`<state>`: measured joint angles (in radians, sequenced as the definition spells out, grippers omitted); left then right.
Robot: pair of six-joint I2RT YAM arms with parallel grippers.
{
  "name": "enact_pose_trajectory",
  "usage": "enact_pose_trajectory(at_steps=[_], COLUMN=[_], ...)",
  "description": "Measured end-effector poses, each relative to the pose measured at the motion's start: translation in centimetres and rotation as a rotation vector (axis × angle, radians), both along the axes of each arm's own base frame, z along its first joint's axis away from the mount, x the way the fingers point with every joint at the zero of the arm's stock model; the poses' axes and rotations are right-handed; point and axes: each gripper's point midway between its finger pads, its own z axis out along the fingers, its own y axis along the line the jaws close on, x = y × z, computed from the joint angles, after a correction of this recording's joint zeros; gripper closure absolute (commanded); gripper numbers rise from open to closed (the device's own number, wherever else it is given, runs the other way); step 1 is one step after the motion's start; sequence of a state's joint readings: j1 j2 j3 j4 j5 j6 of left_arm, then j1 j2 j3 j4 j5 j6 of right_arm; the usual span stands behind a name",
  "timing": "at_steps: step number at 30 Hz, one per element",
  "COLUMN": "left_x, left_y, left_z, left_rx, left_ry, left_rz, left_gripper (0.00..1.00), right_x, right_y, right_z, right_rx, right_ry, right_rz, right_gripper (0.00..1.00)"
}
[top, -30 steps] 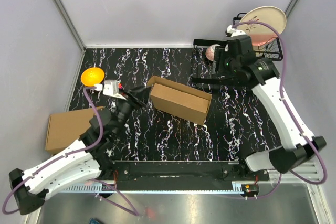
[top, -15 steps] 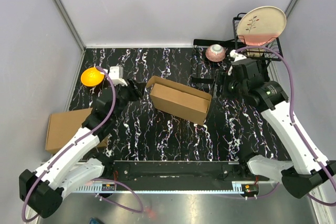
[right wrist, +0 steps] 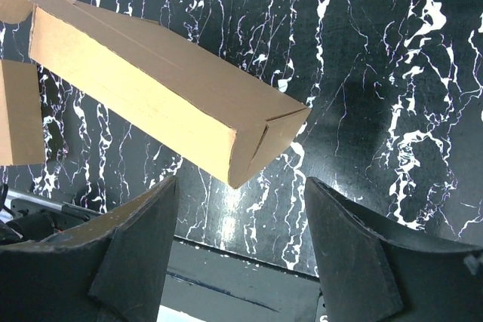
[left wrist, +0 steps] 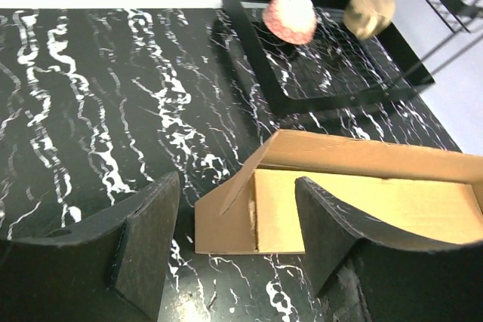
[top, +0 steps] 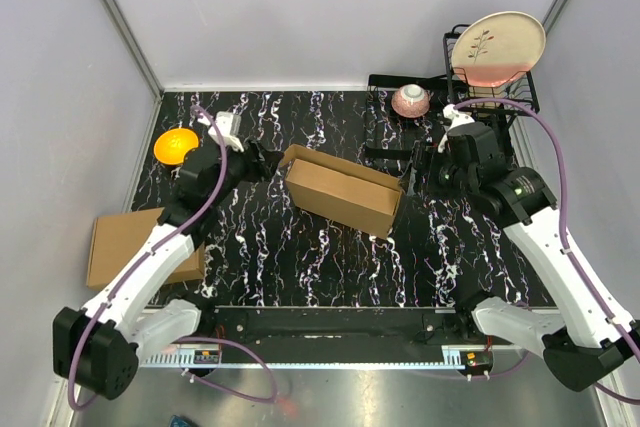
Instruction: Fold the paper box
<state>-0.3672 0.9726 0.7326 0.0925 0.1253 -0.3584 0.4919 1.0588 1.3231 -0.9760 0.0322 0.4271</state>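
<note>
1 brown corrugated cardboard paper box on black marbled worktop, 2 tools spread, empty, left tool, right tool

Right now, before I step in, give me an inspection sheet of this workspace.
Surface: black marbled table, no spills seen.
Job's things: paper box mid-table, walls up, top open.
Clutter: second carton at the left edge; orange bowl; pink bowl in a black tray; plate in a wire rack.
Grippers: left gripper open at one end of the box, right gripper open at the other; both empty.
Cables: purple cable along each arm, off the box.
Surroundings: grey walls; nothing seen.
</note>
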Motion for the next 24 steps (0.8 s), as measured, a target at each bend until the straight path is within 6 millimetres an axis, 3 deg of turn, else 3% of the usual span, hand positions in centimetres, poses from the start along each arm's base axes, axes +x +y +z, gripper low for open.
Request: enact_pose_trajectory(at_steps=[9, 20, 24], left_x=[1.4, 2.1, 2.0], left_y=[-3.4, -3.6, -3.6], left_z=[-0.2, -1.9, -2.4], left_rx=[0.058, 0.11, 0.118], left_ry=[-0.014, 0.009, 0.031], left_rz=[-0.187, -0.207, -0.21], left_gripper=[0.4, 0.51, 0.58], right_x=[-0.1, -0.3, 0.0], right_y=[0.0, 0.4, 0.8], right_z=[-0.9, -2.3, -2.2], right_rx=[-0.008, -0.007, 0.006], right_ry=[0.016, 0.05, 0.045], right_rz=[0.001, 0.02, 0.03], right_gripper=[0.26, 0.26, 0.3])
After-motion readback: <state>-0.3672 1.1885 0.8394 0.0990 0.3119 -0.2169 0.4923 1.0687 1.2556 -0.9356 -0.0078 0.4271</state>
